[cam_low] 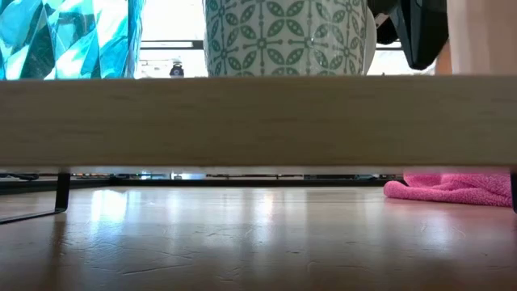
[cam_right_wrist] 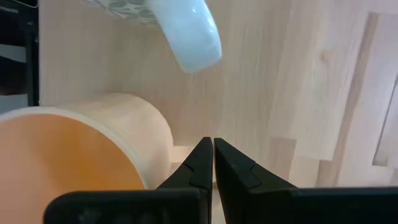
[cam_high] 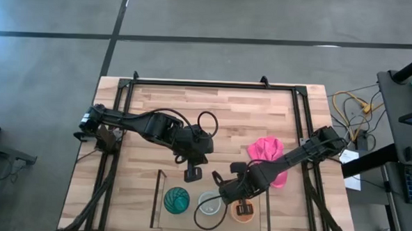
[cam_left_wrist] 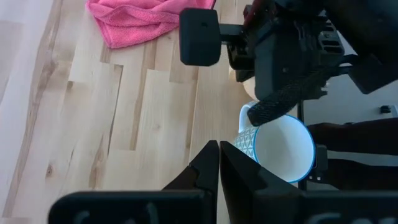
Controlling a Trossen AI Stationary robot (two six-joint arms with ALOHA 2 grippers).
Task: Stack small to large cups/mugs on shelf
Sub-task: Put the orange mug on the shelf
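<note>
Three cups stand in a row in the shelf bay, between its two dark side panels. They are a teal-green tumbler, a white mug with a teal pattern, and an orange mug, cream outside. In the low view they stand on the wood board. My right gripper is shut beside the orange mug's wall, with the white mug's handle just beyond it. My left gripper is shut and empty over the table, just on the far side of the shelf. My right gripper's shut fingers stand close beside the orange mug's outer wall, coming from the far side. I cannot tell whether they touch it.
A pink cloth lies on the table right of centre, under my right arm. Black frame rails run along the far edge and both sides. Bare wood lies between the far rail and my arms.
</note>
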